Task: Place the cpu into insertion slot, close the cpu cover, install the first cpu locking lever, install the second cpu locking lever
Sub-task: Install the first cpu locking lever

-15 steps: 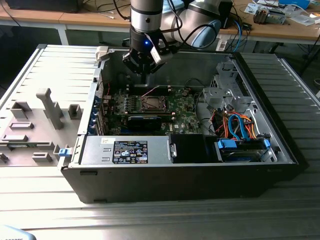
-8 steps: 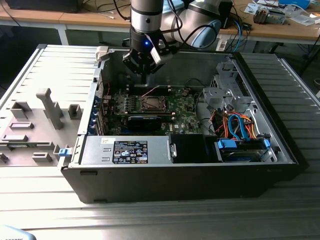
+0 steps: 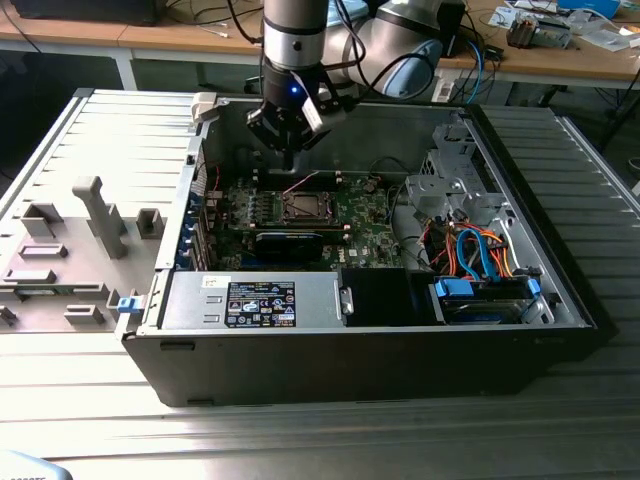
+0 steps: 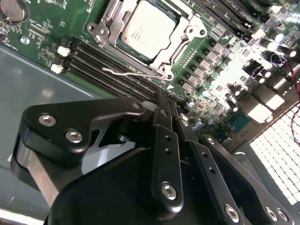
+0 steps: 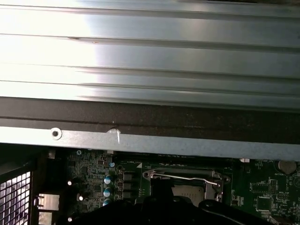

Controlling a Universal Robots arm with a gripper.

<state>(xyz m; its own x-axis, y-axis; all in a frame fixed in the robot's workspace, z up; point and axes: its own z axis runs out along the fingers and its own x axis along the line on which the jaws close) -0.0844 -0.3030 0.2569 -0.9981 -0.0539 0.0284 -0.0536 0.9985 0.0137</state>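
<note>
The pale silver-tan square cpu (image 4: pixel 149 29) already lies flat in the insertion slot (image 4: pixel 117 40), the square socket with a tan-silver metal rim set in the green circuit board (image 4: pixel 42 21). The thin silver-grey metal cpu cover (image 4: pixel 180 44) frames the chip on all 4 sides and looks folded down over it, so the step in hand appears to be the first locking lever.

The black gripper (image 4: pixel 167 110) hangs just beside the socket's corner with its 2 fingers (image 4: pixel 164 140) drawn narrow, tips nearly together, and nothing between them. In the exterior view the gripper (image 3: pixel 290 150) stands above the far edge of the socket (image 3: pixel 302 207), inside the open black computer case (image 3: pixel 360 360).

A thin bent silver wire lever (image 4: pixel 131 72) lies along the side of the socket nearest the gripper, crossing the long black memory slots (image 4: pixel 101 65). In the first wrist view a wire lever (image 5: pixel 183 176) runs along the socket's edge.

To do this well, I judge the closed fingertips should meet the lever near its free end, press it down evenly, then sweep it sideways toward the socket until it tucks under its retaining hook. The wire is springy and could slip off the tips, so contact should be square and slow. Pressing on the cover or chip itself risks bending socket pins.
</note>
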